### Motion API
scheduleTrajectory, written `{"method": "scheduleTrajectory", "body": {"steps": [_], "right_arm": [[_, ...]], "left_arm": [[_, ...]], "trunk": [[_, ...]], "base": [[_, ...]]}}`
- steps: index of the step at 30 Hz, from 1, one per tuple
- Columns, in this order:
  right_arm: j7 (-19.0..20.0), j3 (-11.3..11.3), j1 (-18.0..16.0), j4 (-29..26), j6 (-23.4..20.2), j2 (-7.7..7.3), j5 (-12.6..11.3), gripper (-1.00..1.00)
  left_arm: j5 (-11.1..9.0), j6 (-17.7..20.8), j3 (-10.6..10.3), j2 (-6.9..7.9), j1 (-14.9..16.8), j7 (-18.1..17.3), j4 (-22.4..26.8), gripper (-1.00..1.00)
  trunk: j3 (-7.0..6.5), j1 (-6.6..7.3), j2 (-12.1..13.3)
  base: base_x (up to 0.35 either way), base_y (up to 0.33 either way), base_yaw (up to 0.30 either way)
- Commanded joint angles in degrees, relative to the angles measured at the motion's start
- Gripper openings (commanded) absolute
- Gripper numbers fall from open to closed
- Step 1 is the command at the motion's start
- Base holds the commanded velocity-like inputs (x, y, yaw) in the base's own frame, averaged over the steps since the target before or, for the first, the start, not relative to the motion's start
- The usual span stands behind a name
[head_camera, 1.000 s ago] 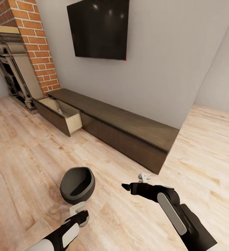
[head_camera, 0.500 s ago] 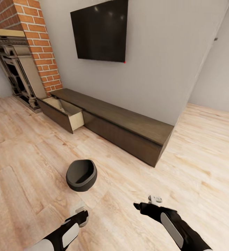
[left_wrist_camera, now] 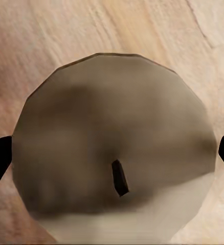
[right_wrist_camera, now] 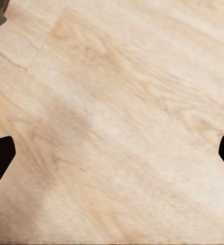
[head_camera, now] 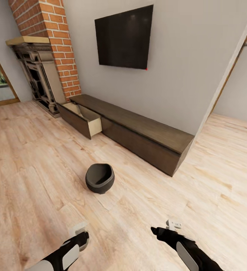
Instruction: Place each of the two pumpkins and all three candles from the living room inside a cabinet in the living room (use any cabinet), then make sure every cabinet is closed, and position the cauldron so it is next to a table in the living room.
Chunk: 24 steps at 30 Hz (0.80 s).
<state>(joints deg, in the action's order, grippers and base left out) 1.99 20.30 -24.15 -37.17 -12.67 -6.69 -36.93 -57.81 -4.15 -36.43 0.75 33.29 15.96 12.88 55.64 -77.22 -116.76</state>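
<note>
One candle sits pinched in the left gripper; right gripper spread, empty; cauldron on the floor; next, I'd say, carry it to the cabinet's open drawer

A candle, olive-beige with a pale flat top and a short dark wick near its middle, sits upright between the jaws of the left gripper, low over the wooden floor. The cauldron, squat, round and black with a wide open mouth, stands on the floor, tilted slightly, well apart from the cabinet. The cabinet is a long, low dark-brown unit against the grey wall; its drawer at the end nearest the brick chimney is pulled out, showing a pale beige interior, while the other fronts are closed
</note>
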Motion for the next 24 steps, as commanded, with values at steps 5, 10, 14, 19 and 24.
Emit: {"method": "scheduleTrajectory", "body": {"steps": [5, 10, 14, 19, 24], "right_arm": [[0.01, 0.53, -0.07, 6.15, 5.40, 0.07, -0.21, 1.00], [0.16, 0.69, -0.04, 8.58, 8.18, 0.10, -0.09, 1.00], [0.21, 0.70, -0.06, 8.81, 8.46, 0.10, -0.01, 1.00], [0.21, 0.71, -0.02, 8.94, 8.58, 0.10, 0.03, 1.00], [0.22, 0.71, -0.08, 8.96, 8.62, 0.10, 0.07, 1.00]], "left_arm": [[-0.62, -0.14, -0.71, 1.69, 0.03, 0.28, -0.70, -1.00], [-0.64, -0.15, -0.67, 2.24, 0.03, 0.33, -0.82, -1.00], [-0.64, -0.18, -0.66, 2.31, 0.03, 0.23, -0.83, -1.00], [-0.64, -0.23, -0.66, 2.40, 0.03, 0.34, -0.83, -1.00], [-0.64, -0.24, -0.66, 2.34, 0.03, 0.35, -0.84, -1.00]], "trunk": [[-0.86, 1.14, 2.00], [-1.76, 2.24, 4.00], [-2.48, 3.12, 5.61], [-3.38, 4.22, 7.61], [-4.28, 5.32, 9.62]], "base": [[-0.184, 0.000, 0.287], [-0.027, 0.000, 0.288], [-0.004, 0.000, 0.288], [-0.121, 0.000, 0.288], [-0.295, 0.000, 0.288]]}}
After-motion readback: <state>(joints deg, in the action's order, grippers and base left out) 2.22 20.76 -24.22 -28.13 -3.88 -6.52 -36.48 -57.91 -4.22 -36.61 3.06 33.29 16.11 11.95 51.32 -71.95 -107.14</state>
